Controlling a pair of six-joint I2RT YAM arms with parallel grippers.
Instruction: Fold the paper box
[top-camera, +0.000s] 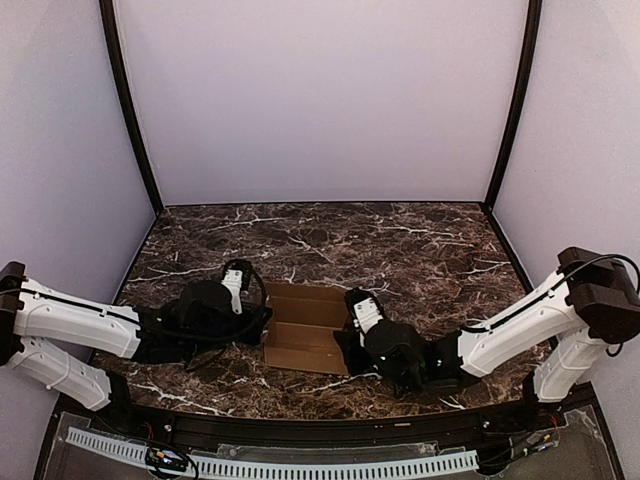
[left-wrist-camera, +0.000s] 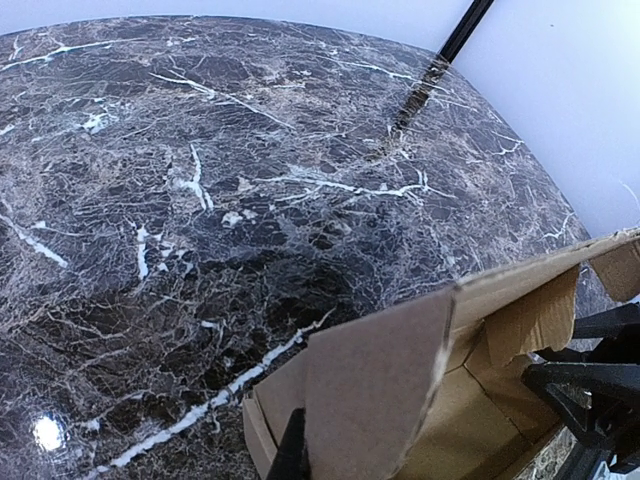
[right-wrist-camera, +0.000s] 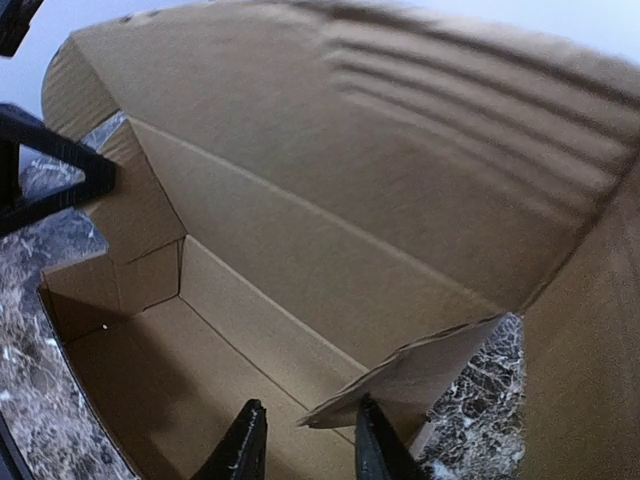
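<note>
The paper box (top-camera: 305, 325) is plain brown cardboard, partly folded, lying open on the marble table between my two grippers. My left gripper (top-camera: 250, 300) is at its left end. In the left wrist view one dark finger (left-wrist-camera: 292, 452) presses against a raised side flap (left-wrist-camera: 380, 380); the other finger is hidden behind that flap, so the jaws look shut on it. My right gripper (top-camera: 355, 322) is at the right end. In the right wrist view its fingers (right-wrist-camera: 240, 448) stand apart inside the box (right-wrist-camera: 300, 250), and a small end flap (right-wrist-camera: 420, 375) rests on the right finger.
The dark marble table (top-camera: 330, 240) extends beyond the box to the white back wall. Black corner posts (top-camera: 130, 110) stand at the back left and back right. The left gripper's black frame (right-wrist-camera: 50, 180) shows at the box's far end in the right wrist view.
</note>
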